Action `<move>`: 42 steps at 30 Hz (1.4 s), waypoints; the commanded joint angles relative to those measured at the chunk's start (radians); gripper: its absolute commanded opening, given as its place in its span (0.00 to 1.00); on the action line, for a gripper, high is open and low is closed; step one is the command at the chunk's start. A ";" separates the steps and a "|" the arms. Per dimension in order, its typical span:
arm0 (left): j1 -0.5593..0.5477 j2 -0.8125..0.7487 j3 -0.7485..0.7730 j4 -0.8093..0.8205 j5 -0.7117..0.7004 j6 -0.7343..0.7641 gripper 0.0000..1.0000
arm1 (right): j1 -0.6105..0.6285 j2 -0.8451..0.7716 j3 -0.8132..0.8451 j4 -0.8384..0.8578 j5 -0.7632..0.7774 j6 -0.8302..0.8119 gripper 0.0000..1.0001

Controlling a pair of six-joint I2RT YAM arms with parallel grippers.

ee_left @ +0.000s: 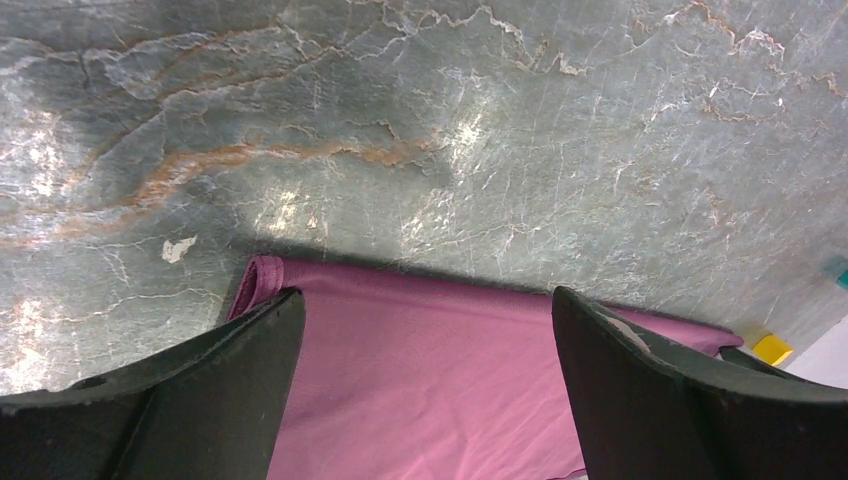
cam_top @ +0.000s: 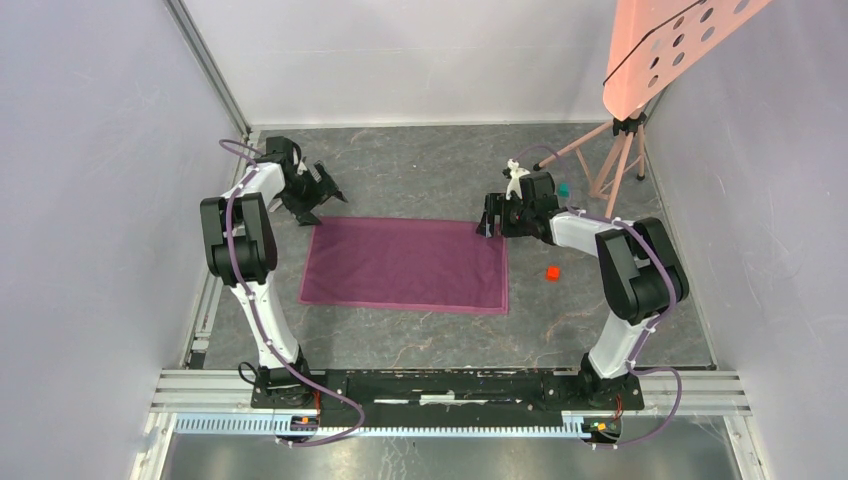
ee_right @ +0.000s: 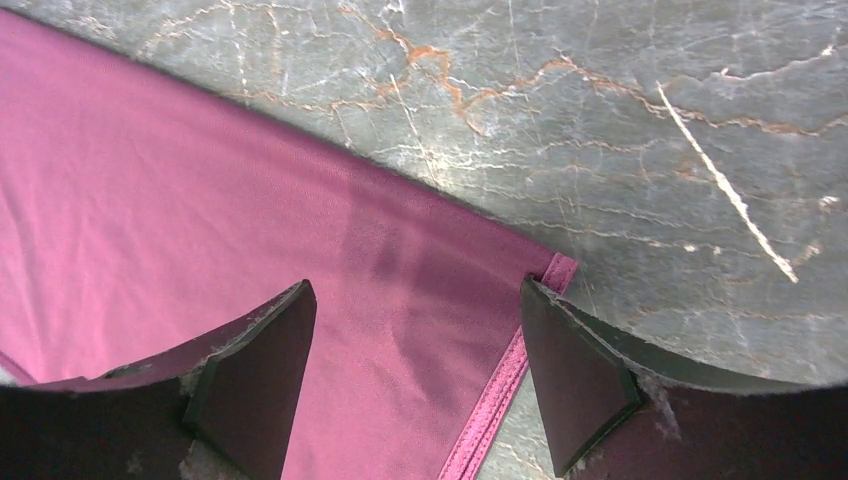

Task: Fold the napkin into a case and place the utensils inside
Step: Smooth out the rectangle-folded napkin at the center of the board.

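Note:
The plum-purple napkin (cam_top: pixel 405 265) lies flat and unfolded in the middle of the grey marble table. My left gripper (cam_top: pixel 318 205) hovers over its far left corner, jaws wide open. In the left wrist view the napkin's (ee_left: pixel 420 380) hemmed corner shows just outside the left finger of that gripper (ee_left: pixel 428 300). My right gripper (cam_top: pixel 490 228) hangs over the far right corner, also open. In the right wrist view the stitched side hem of the napkin (ee_right: pixel 150 200) runs between the fingers of that gripper (ee_right: pixel 416 290). Neither gripper holds anything. The utensils are out of view.
A small red cube (cam_top: pixel 552 272) sits to the right of the napkin, and a teal cube (cam_top: pixel 564 189) lies behind the right arm. A yellow cube (ee_left: pixel 771 348) shows at the left wrist view's right edge. A tripod (cam_top: pixel 620 150) carrying a pink perforated board (cam_top: pixel 670 40) stands at the back right.

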 commanded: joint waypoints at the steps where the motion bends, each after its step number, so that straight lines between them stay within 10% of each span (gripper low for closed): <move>1: 0.003 -0.040 0.014 -0.013 -0.044 0.032 1.00 | 0.003 -0.055 -0.001 -0.117 0.130 -0.086 0.82; 11: -0.035 -0.314 -0.061 0.051 -0.061 0.082 1.00 | 0.194 -0.279 -0.018 -0.316 0.230 -0.134 0.92; 26: -0.252 -0.585 -0.110 0.118 -0.129 0.192 1.00 | 0.234 -0.283 0.018 -0.575 0.306 0.222 0.96; 42: -0.253 -0.612 -0.120 0.133 -0.071 0.163 1.00 | 0.388 -0.252 -0.115 -0.330 0.214 0.325 0.82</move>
